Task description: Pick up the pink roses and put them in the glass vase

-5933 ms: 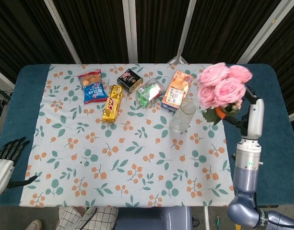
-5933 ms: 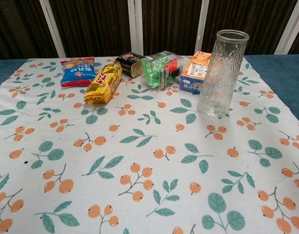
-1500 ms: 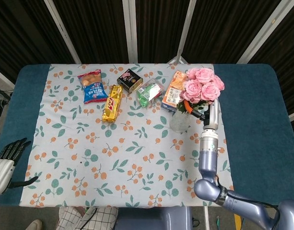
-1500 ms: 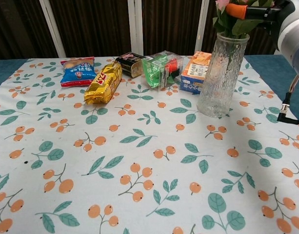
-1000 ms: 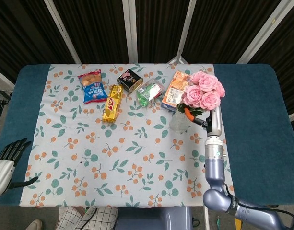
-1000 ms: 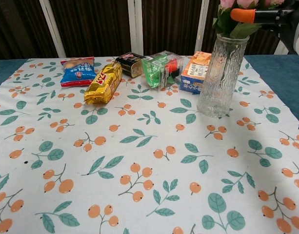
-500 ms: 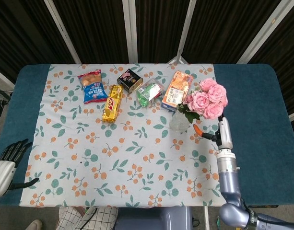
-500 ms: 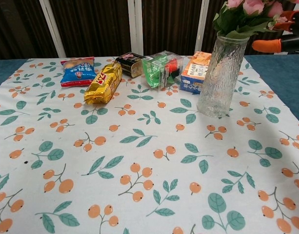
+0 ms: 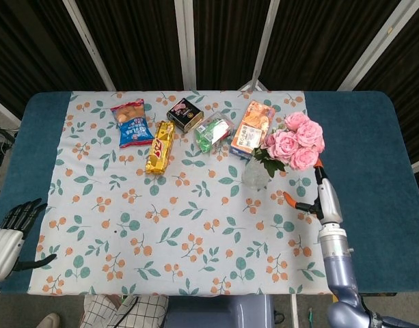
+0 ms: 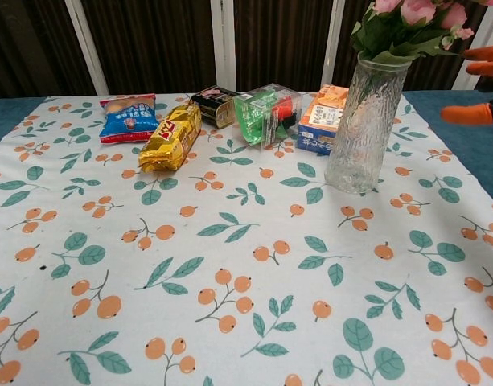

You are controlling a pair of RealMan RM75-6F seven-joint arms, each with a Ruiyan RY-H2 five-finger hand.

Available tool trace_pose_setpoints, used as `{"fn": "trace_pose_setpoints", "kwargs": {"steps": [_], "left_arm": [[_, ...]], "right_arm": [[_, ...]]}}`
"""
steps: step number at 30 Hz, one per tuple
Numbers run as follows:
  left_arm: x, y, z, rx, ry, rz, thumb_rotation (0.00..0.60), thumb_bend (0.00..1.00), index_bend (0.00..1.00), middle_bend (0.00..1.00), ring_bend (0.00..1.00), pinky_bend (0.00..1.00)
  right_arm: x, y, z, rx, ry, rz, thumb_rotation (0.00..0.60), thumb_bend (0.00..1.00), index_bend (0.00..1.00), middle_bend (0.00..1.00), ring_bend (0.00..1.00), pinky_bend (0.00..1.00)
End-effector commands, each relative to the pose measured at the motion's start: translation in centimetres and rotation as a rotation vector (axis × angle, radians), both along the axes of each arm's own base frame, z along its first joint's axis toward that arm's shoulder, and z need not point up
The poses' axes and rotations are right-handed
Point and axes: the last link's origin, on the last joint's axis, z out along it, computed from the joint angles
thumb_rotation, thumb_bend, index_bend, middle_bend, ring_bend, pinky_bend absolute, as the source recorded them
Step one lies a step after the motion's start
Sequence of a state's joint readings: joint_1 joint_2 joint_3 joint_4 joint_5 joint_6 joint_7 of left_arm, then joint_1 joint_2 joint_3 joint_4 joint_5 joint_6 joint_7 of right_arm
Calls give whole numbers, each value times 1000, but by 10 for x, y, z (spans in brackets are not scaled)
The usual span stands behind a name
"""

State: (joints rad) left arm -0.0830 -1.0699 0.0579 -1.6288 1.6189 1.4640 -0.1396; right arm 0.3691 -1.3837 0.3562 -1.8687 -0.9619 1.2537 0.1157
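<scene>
The pink roses (image 9: 294, 143) stand with their stems in the glass vase (image 9: 255, 175), and the blooms lean to the right. In the chest view the roses (image 10: 413, 14) rise out of the vase (image 10: 363, 125) at the upper right. My right hand (image 9: 310, 201) is to the right of the vase and nearer me, apart from it, holding nothing. Its orange fingertips (image 10: 470, 113) are spread at the chest view's right edge. My left hand (image 9: 11, 231) rests off the table's front left corner with its fingers apart and nothing in them.
Behind the vase runs a row of snacks: a blue chip bag (image 9: 132, 123), a gold wrapped bar (image 9: 160, 147), a dark box (image 9: 184, 113), a clear pack with green contents (image 9: 214, 131) and an orange carton (image 9: 253, 127). The floral tablecloth (image 9: 182, 225) covers the table.
My right hand has let go of the roses and drawn back to the right and towards me. The roses stay in the vase. The left hand has not moved.
</scene>
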Motion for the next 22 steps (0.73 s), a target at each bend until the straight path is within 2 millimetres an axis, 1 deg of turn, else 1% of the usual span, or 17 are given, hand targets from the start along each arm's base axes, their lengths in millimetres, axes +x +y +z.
{"fn": "trace_pose_setpoints", "kwargs": {"steps": [1, 5, 8, 9, 11, 14, 17, 20, 22], "left_arm": [[0, 0, 0, 1, 1, 0, 600, 0, 0, 0, 0, 0], [-1, 0, 1, 3, 3, 0, 600, 0, 0, 0, 0, 0], [-1, 0, 1, 5, 10, -2, 600, 0, 0, 0, 0, 0], [-1, 1, 1, 7, 14, -2, 600, 0, 0, 0, 0, 0], [-2, 1, 1, 10, 25, -1, 600, 0, 0, 0, 0, 0], [-2, 1, 1, 19, 49, -9, 600, 0, 0, 0, 0, 0], [-3, 1, 1, 31, 80, -15, 600, 0, 0, 0, 0, 0], [-5, 0, 1, 39, 107, -9, 600, 0, 0, 0, 0, 0], [-6, 0, 1, 45, 120, -6, 600, 0, 0, 0, 0, 0]], "right_arm": [[-21, 12, 10, 0, 151, 2, 600, 286, 0, 0, 0, 0], [-51, 36, 27, 22, 362, -3, 600, 286, 0, 0, 0, 0], [-67, 53, 40, 25, 505, 2, 600, 286, 0, 0, 0, 0], [-75, 64, 49, 18, 603, 17, 600, 286, 0, 0, 0, 0], [-84, 84, 60, 1, 740, 48, 600, 286, 0, 0, 0, 0], [-93, 110, 70, -9, 857, 80, 600, 286, 0, 0, 0, 0], [-97, 131, 76, -23, 932, 116, 600, 286, 0, 0, 0, 0], [-98, 145, 79, -41, 987, 150, 600, 286, 0, 0, 0, 0], [-96, 150, 79, -53, 1002, 167, 600, 286, 0, 0, 0, 0]]}}
